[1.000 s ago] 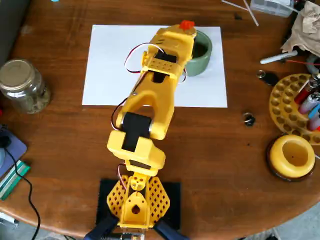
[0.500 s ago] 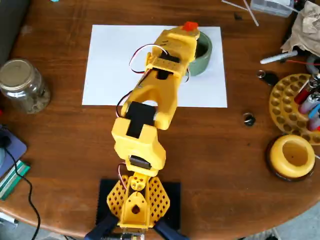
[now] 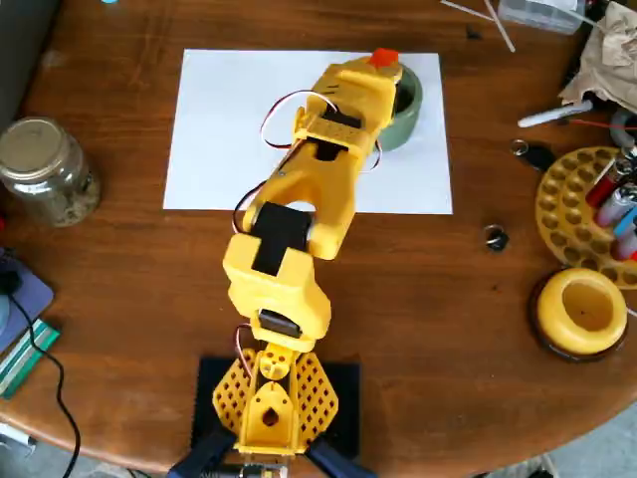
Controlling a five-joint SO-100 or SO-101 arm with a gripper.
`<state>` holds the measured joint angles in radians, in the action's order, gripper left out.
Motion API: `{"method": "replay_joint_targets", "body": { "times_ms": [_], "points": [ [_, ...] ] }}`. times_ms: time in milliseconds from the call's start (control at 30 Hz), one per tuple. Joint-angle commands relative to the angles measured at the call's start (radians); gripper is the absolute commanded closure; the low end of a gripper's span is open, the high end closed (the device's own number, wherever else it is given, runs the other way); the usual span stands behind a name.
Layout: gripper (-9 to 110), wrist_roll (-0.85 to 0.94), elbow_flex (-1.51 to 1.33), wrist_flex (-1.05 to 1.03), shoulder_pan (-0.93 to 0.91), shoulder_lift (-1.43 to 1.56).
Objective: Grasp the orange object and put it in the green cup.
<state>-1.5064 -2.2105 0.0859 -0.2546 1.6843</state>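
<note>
My yellow arm reaches from the bottom edge up to near the top of the overhead view. The gripper (image 3: 382, 66) is at its far end, seen from above, with its fingers mostly hidden by the wrist. The orange object (image 3: 384, 58) sticks out at the gripper's tip and looks held there. The green cup (image 3: 410, 108) stands on the white paper directly under and right of the gripper. Only the cup's right half shows. The orange object is over the cup's far rim.
A white paper sheet (image 3: 229, 129) lies on the round wooden table. A glass jar (image 3: 45, 169) stands at the left. A yellow ring-shaped bowl (image 3: 582, 311) and a yellow holed tray with pens (image 3: 572, 204) are at the right. A white marker (image 3: 552, 115) and a small metal piece (image 3: 495, 237) lie nearby.
</note>
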Motion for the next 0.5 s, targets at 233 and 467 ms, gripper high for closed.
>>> {"method": "replay_joint_targets", "body": {
  "times_ms": [233, 467],
  "points": [
    [78, 0.015, -0.023, 0.015, 0.002, 0.055],
    [78, 0.017, -0.023, 0.012, 0.003, 0.060]
  ]
}}
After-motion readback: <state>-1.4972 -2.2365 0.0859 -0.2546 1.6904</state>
